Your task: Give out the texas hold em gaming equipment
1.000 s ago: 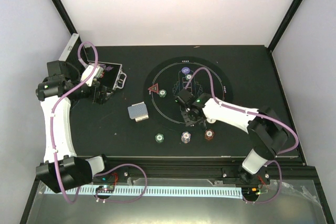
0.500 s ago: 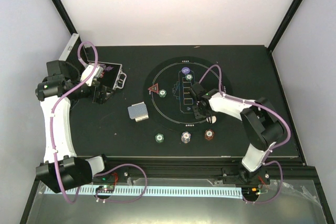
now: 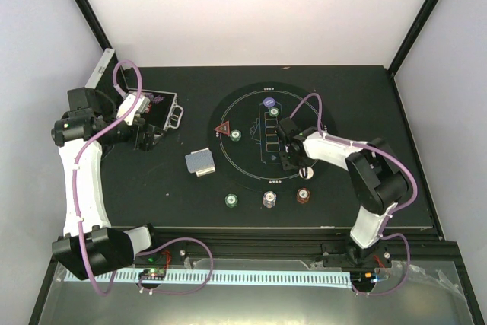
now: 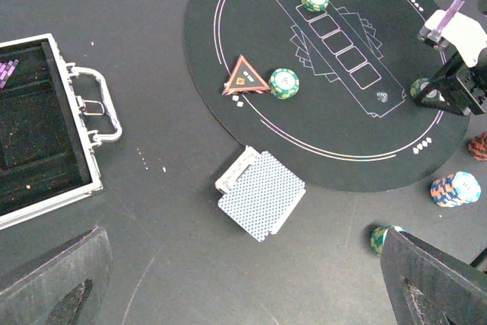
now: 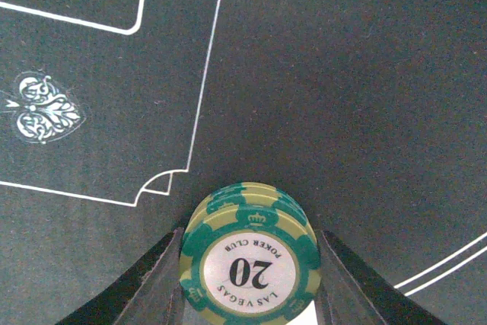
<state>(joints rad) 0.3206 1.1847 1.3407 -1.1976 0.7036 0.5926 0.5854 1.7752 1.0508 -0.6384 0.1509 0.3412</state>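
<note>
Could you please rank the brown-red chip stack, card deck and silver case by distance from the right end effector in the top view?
1. Brown-red chip stack, on the near side of the right end effector, which grips green chips.
2. Card deck, left of the mat.
3. Silver case, far left.

A short stack of green chips [image 5: 249, 264], top face marked 20, lies flat, pinched between the right fingers [image 5: 152, 287].

A robotics lab test cell: plain white panels [image 3: 251, 5] box in a black table [image 3: 365, 89].
</note>
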